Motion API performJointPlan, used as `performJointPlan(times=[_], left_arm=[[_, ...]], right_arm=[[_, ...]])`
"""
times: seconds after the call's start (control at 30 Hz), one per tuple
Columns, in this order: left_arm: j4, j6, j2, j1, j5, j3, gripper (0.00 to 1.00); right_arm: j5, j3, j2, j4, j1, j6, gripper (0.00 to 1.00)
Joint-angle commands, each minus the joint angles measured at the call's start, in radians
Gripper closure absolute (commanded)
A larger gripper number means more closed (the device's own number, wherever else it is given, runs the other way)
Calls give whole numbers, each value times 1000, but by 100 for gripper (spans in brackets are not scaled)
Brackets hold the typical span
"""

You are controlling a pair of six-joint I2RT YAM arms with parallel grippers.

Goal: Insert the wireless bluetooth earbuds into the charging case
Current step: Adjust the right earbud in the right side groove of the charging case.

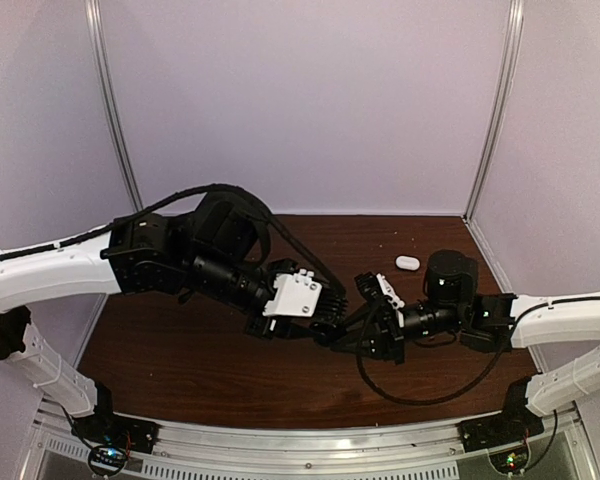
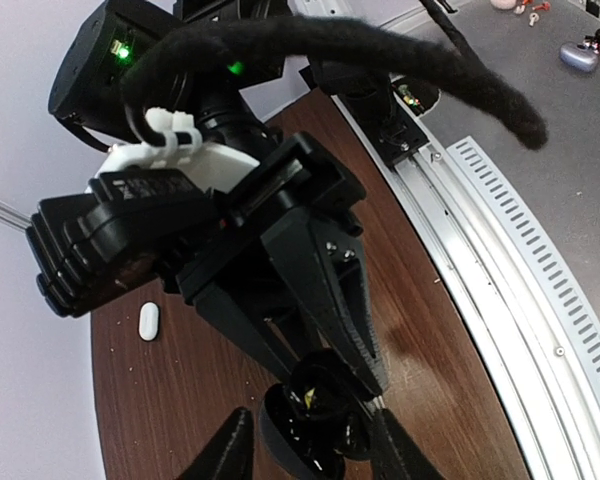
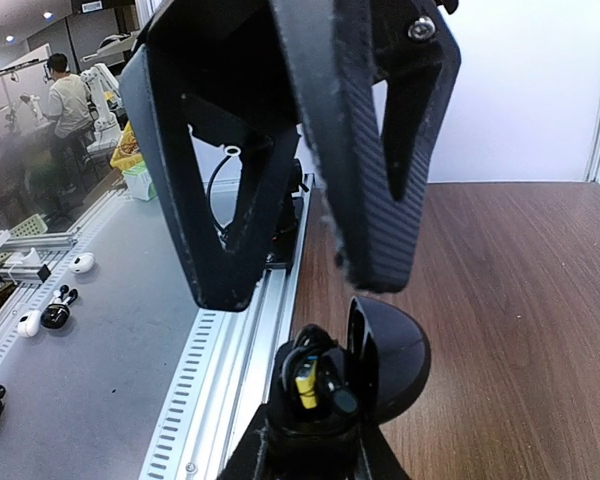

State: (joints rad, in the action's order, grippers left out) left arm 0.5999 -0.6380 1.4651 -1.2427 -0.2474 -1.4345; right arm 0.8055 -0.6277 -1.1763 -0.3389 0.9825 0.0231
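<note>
The white oval charging case (image 1: 407, 262) lies shut on the brown table at the back right, apart from both grippers; it also shows in the left wrist view (image 2: 148, 321). White earbuds lie on the grey table beyond the rail. My right gripper (image 3: 315, 455) is shut on a black round hinged puck (image 3: 390, 360) with its lid open, and black bits with a yellow mark sit inside. My left gripper (image 2: 310, 452) is open, and its fingertips (image 2: 227, 450) straddle the puck (image 2: 310, 420) well above the table. The two grippers meet above the table's middle (image 1: 345, 328).
An aluminium rail (image 2: 480, 250) runs along the table's near edge, close to the grippers. A black cable (image 1: 430, 392) hangs in a loop from the right arm. White walls and metal posts (image 1: 495, 110) close the back and sides.
</note>
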Motion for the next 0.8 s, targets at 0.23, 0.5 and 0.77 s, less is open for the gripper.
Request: performJointPlan(times=[0.23, 0.5, 0.77], left_arm=[[-97, 99, -7, 3, 55, 43, 46], [-81, 84, 5, 2, -10, 25, 47], [-70, 51, 14, -7, -40, 20, 53]], right_arm=[[-58, -2, 61, -22, 10, 33, 100], [-89, 3, 79, -38, 6, 15, 100], [-88, 19, 83, -101, -23, -62, 100]])
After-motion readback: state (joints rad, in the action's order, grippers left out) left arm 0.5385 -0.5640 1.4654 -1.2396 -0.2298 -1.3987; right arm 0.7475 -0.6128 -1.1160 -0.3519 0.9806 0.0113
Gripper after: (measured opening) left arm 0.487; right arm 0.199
